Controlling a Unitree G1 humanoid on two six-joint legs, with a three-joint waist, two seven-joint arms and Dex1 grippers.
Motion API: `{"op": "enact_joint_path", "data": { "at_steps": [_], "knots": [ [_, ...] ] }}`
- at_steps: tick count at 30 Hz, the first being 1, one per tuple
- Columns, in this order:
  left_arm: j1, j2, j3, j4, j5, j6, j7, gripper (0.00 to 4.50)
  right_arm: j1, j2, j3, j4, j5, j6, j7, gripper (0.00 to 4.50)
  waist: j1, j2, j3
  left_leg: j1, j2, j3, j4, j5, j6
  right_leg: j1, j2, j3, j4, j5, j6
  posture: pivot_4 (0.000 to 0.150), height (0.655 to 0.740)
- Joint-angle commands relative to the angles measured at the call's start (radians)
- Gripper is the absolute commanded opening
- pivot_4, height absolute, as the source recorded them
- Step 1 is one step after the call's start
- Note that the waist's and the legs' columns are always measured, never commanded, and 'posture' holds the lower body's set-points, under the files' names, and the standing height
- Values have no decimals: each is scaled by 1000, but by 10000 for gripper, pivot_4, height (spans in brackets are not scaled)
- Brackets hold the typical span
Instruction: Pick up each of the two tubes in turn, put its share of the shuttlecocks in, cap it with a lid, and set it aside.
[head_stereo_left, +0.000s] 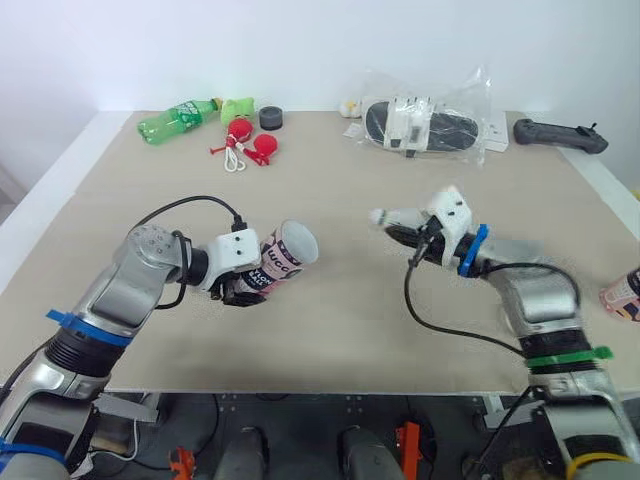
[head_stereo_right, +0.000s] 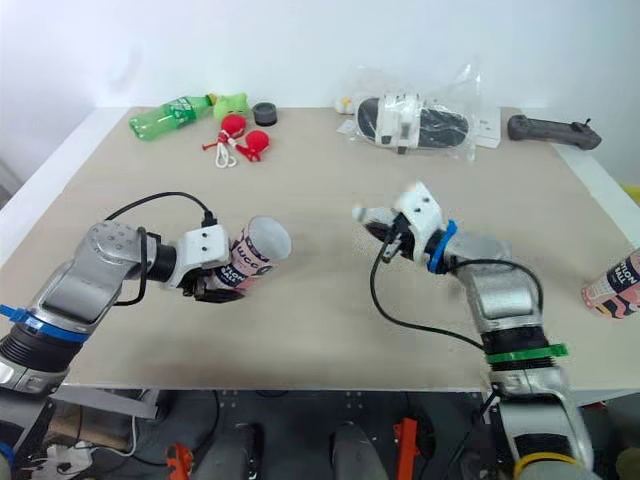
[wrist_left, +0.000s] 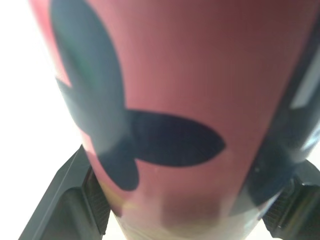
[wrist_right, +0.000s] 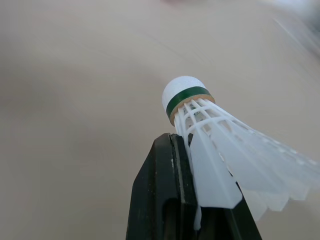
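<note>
The left gripper is pinching the pink tube across its lower body, fingers pressing on either side of it as the left wrist view shows; the tube is tilting above the table, its open mouth pointing toward the robot's right. The right gripper is closing its fingers on the feather skirt of a white shuttlecock, holding it off the table with the green-banded cork facing the tube's mouth; the two are hanging well apart, with bare tabletop between them. The step in hand, by my reading, is loading this tube with its share; capping and setting aside are not yet done, and a second tube is lying at the table's right edge. The next move is calling for lining the cork up with the tube's axis, bringing the arms together, and sliding the shuttlecock in cork first before letting go; a skewed approach is risking the skirt catching on the rim.
</note>
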Motion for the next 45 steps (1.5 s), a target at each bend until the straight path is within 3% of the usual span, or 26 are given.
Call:
{"op": "enact_joint_path", "data": {
  "at_steps": [1, 6, 12, 14, 17, 19, 21, 22, 23, 25, 27, 31, 32, 45],
  "knots": [
    [12, -9, -51, 20, -1, -13, -13, 32594, -90, -46, 20, -207, 95, 123, 97, 669, 1, -1, 0, 0, 1, 0, 1, 0, 0, 0, 0, -1, 0, 0, -1, 1500, 7400],
    [4, -16, -57, 25, 0, -16, -10, 32594, -170, -55, 134, -300, 56, 170, 136, 669, 4, -3, -1, 0, 1, 0, 1, 0, 0, 1, 0, -1, 0, -2, -6, 1500, 7400],
    [9, -16, -54, 19, -1, -15, -5, 32594, -227, -7, 285, -257, -69, 115, 131, 669, 6, -3, -1, 0, 1, 0, 2, 0, 0, 0, 0, -1, 0, -2, -6, 1500, 7400],
    [11, -16, -53, 17, -1, -14, -2, 32594, -236, 14, 293, -259, -66, 116, 137, 7472, 7, -3, -1, -1, 1, 0, 2, 0, 0, 0, 0, -2, 0, -2, -6, 1500, 7400],
    [14, -16, -52, 14, -2, -12, 0, 32594, -245, 24, 287, -265, -57, 118, 152, 13845, 8, -3, -1, -1, 1, 0, 2, 0, 0, -1, 0, -2, 0, -1, -4, 1500, 7400],
    [16, -16, -51, 13, -3, -11, 2, 32594, -255, 25, 267, -273, -34, 125, 169, 23808, 9, -3, -1, -1, 1, 0, 2, 0, 0, -1, 0, -2, 0, 0, -2, 1500, 7400],
    [18, -16, -50, 12, -4, -11, 3, 32594, -274, 16, 235, -286, 8, 144, 200, 27566, 9, -3, -1, -1, 1, 0, 2, 0, 0, -1, 0, -2, 0, 0, -3, 1500, 7400],
    [17, -17, -51, 13, -4, -12, 3, 32594, -284, 9, 222, -287, 24, 151, 216, 33746, 9, -3, -1, -1, 1, 0, 2, 0, 0, 0, 0, -2, 0, 0, -3, 1500, 7400],
    [15, -18, -51, 16, -3, -13, 3, 32594, -293, 2, 212, -285, 39, 158, 234, 30459, 9, -3, -1, -1, 1, 0, 2, 0, 0, -1, 0, -2, 0, 0, -3, 1500, 7400],
    [14, -21, -53, 19, -2, -15, 4, 32594, -321, -17, 190, -266, 75, 168, 281, 28733, 11, -3, -1, -1, 1, -1, 1, 0, 0, -1, 0, -2, 0, 0, -3, 1500, 7400],
    [11, -25, -55, 25, -2, -18, 5, 32594, -350, -26, 180, -233, 89, 163, 311, 17693, 11, -3, -1, -1, 1, -1, 2, 0, 0, 0, 0, -2, 0, 0, -3, 1500, 7400],
    [3, -32, -57, 37, 1, -24, 6, 32594, -414, -31, 242, -101, -4, 81, 349, 2143, 11, -3, -1, -1, 1, -1, 2, 0, 0, 0, 0, -2, 0, -1, -6, 1500, 7400],
    [1, -34, -58, 38, 1, -25, 7, 32594, -427, -20, 262, -65, -28, 56, 356, 441, 11, -3, -1, 0, 1, 0, 2, 0, 0, 0, 0, -2, 0, -1, -6, 1500, 7400],
    [-1, -42, -57, 37, 1, -23, 7, 32594, -520, 216, 504, 294, -283, -191, 411, 441, 18, -3, -1, -1, 1, 0, 3, 0, 0, 0, 0, -2, 1, 1, -3, 1500, 7400]
  ]
}}
